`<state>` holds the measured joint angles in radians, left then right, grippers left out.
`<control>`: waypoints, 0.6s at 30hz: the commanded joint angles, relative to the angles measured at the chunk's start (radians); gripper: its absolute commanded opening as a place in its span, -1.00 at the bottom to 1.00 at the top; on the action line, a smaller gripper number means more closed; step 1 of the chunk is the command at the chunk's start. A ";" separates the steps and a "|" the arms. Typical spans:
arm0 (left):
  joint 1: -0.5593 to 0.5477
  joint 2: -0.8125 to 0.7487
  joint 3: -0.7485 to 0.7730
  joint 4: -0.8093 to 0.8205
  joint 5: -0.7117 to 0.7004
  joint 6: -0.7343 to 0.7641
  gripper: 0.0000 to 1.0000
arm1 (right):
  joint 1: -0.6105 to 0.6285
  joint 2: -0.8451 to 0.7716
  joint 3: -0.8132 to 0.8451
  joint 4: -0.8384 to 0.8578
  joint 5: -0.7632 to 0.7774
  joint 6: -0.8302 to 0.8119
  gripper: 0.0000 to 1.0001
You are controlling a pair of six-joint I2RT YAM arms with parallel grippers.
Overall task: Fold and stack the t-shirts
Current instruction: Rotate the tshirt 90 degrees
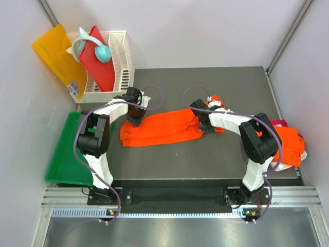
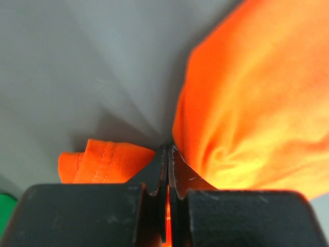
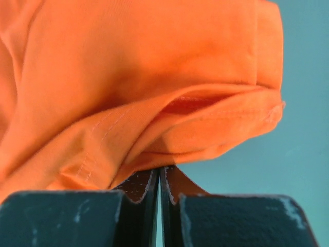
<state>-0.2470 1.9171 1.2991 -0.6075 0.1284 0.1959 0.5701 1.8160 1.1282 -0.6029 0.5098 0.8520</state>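
Observation:
A bright orange t-shirt (image 1: pixel 162 129) lies folded into a long band across the middle of the dark mat (image 1: pixel 236 82). My left gripper (image 1: pixel 135 120) is at its left end and is shut, with orange cloth (image 2: pixel 247 103) between the jaws (image 2: pixel 168 148). My right gripper (image 1: pixel 202 124) is at its right end and is shut, with the hemmed edge of the shirt (image 3: pixel 144 67) at its fingertips (image 3: pixel 160 169). A bit of orange cloth (image 1: pixel 216 99) shows behind the right arm. A pile of orange shirts (image 1: pixel 289 145) with a magenta-pink one (image 1: pixel 280 122) sits at the right edge.
A white basket (image 1: pixel 122 56) at the back left holds a red board (image 1: pixel 97 64) and a teal object (image 1: pixel 102 51). A yellow-orange sheet (image 1: pixel 54 54) leans beside it. A green tray (image 1: pixel 64 154) lies left of the mat.

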 commanded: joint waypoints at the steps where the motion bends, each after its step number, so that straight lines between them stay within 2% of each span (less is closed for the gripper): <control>1: -0.049 0.014 -0.083 -0.158 0.020 0.010 -1.00 | -0.076 0.106 0.047 0.035 -0.083 -0.062 -1.00; 8: -0.126 -0.035 -0.126 -0.212 0.033 0.010 -1.00 | -0.142 0.167 0.198 -0.001 -0.132 -0.122 -1.00; 18: -0.285 -0.081 -0.110 -0.316 0.120 0.059 -1.00 | -0.164 0.417 0.635 -0.139 -0.266 -0.217 -1.00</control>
<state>-0.4740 1.8519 1.2083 -0.8307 0.1722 0.2211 0.4091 2.1349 1.6299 -0.7349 0.3428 0.6685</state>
